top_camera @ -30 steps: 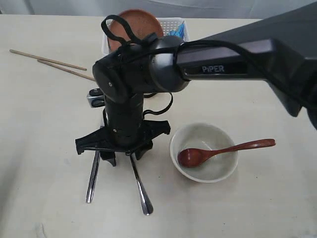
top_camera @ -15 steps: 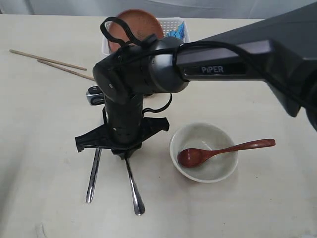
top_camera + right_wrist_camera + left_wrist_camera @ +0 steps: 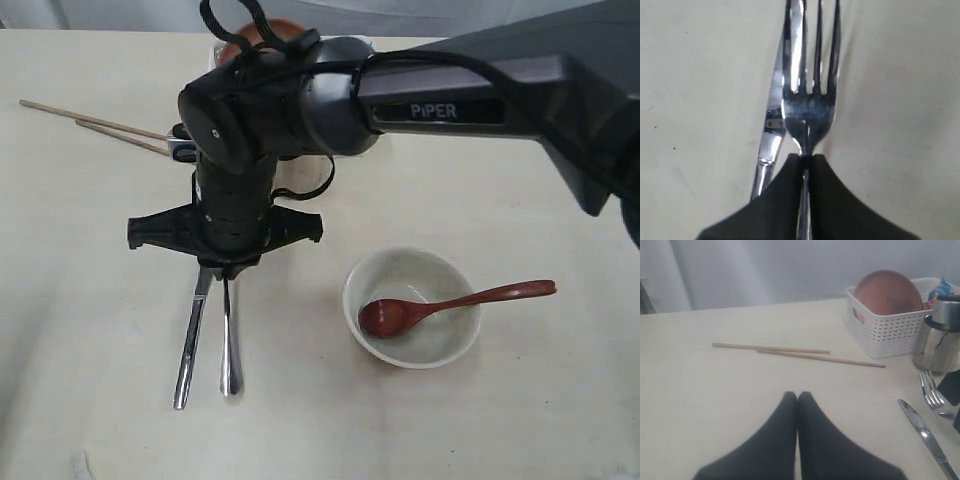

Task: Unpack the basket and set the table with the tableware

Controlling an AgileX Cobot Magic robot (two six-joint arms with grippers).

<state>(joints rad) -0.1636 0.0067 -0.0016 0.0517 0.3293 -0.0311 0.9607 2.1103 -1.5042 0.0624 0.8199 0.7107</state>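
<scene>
Two pieces of cutlery sit close together on the pale cream tabletop (image 3: 80, 300): a steel fork (image 3: 810, 107) and a steel knife (image 3: 771, 125), side by side with their handles nearly parallel. The right gripper (image 3: 804, 159) points straight down over them, and its black fingers (image 3: 785, 195) are pinched tight on the fork's neck just below the tines. Whether the fork is clear of the table cannot be told.

In the exterior view, a round off-white bowl (image 3: 412, 252) stands to the right of the cutlery, apart from it. A reddish-brown wooden spoon (image 3: 440, 305) rests in the bowl, its handle sticking out over the rim to the right. Two long wooden chopsticks (image 3: 770, 348) lie on the table further back on the left, almost in line with each other.

Behind the cutlery stands a shiny steel cup (image 3: 937, 340), close to the white perforated plastic basket (image 3: 885, 335). A round brown plate (image 3: 887, 292) leans on edge inside the basket, with a blue snack packet (image 3: 941, 288) beside it.

The left gripper (image 3: 798, 396) hangs over bare table well short of the chopsticks, its two dark fingers pressed together with nothing between them.
</scene>
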